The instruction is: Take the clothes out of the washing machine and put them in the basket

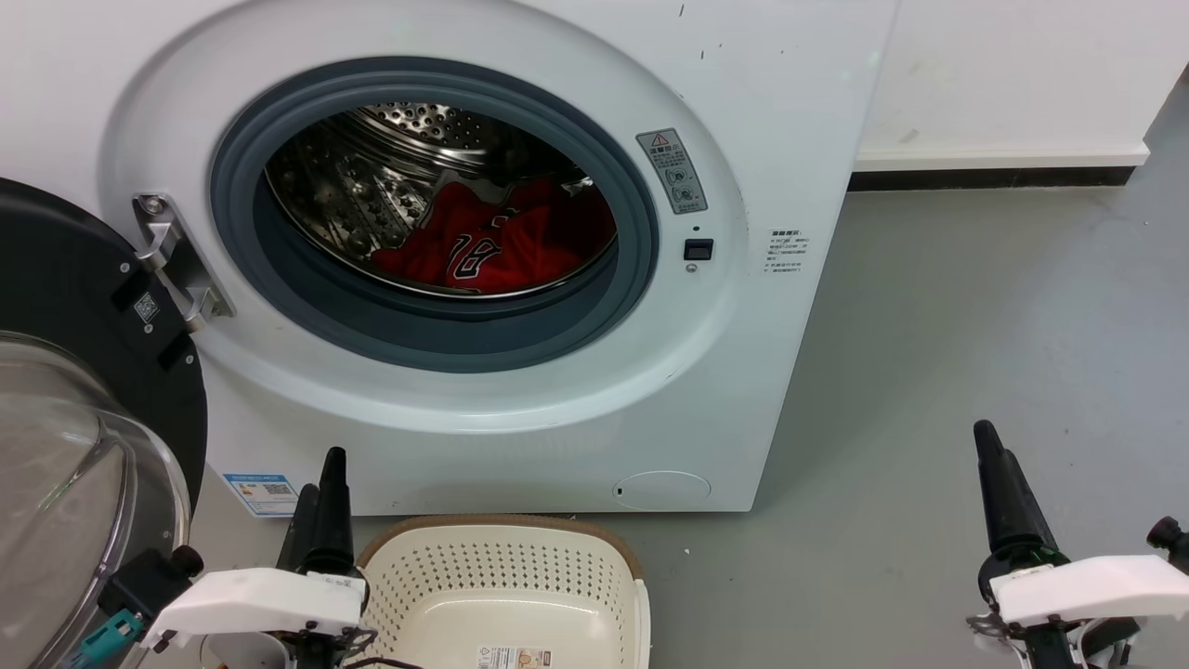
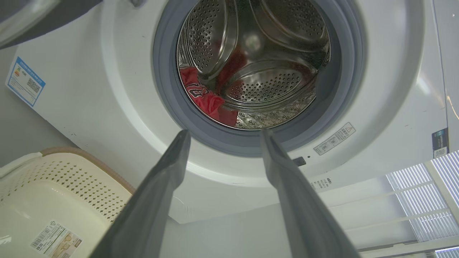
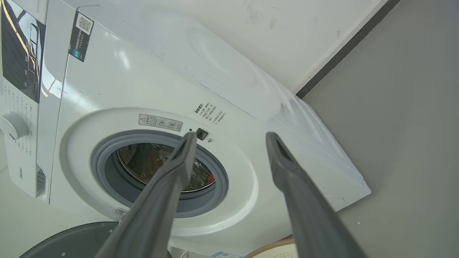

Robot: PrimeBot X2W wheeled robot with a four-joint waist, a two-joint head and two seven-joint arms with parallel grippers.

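The white washing machine (image 1: 743, 372) stands with its door swung open. Red clothes (image 1: 502, 246) with white numbers lie low in the steel drum, also seen in the left wrist view as red clothes (image 2: 200, 96). The cream basket (image 1: 409, 567) sits on the floor right in front of the machine; its visible inside holds just a label. My left gripper (image 1: 319, 478) hovers at the basket's left rim, open and holding nothing, its fingers (image 2: 172, 168) aimed at the drum mouth. My right gripper (image 1: 986, 446) is open over bare floor to the right, well clear of the machine.
The black-rimmed glass door (image 1: 84, 372) hangs open at the far left, close beside my left arm. Grey floor (image 1: 975, 307) spreads to the right of the machine, up to a white wall with a dark skirting strip (image 1: 994, 177).
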